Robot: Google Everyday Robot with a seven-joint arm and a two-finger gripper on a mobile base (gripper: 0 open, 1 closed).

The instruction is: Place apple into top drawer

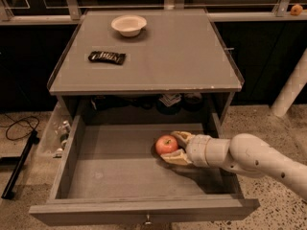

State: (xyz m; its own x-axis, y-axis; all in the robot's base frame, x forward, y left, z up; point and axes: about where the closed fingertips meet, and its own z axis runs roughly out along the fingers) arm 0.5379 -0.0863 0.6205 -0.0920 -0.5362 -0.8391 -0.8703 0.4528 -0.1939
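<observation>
1. I have the apple [166,144] inside the top drawer [68,163], which is pulled out toward me. It sits on the drawer floor right of the middle and about halfway between the near front panel and the far end.
2. The gripper [171,146] comes in from the right, over the drawer's right wall, on the end of the pale arm [259,159]. Its wrist lies just right of the apple.
3. The two fingers bracket the apple's right half. One finger [181,137] curves around its far-right side, and the other lies low along its near side against the drawer floor.
4. As far as I can see both fingers touch the skin, but the gripper is opening to release the apple. The left half of the fruit is bare and faces the open part of the drawer.
5. The apple is round, so I can name no long axis. I cannot make out a stem and will not say which way it points. A pale highlight shows on its upper face.
6. The drawer's small knob [147,219] shows at the near edge of the front panel.
7. On the cabinet top [182,56] beyond the drawer stand a pale bowl [128,25] at the far side and a dark wrapped bar [107,57] nearer and to the left. The two are apart.
8. A small orange fruit [296,9] rests on the far ledge at the right, well away from the drawer.
</observation>
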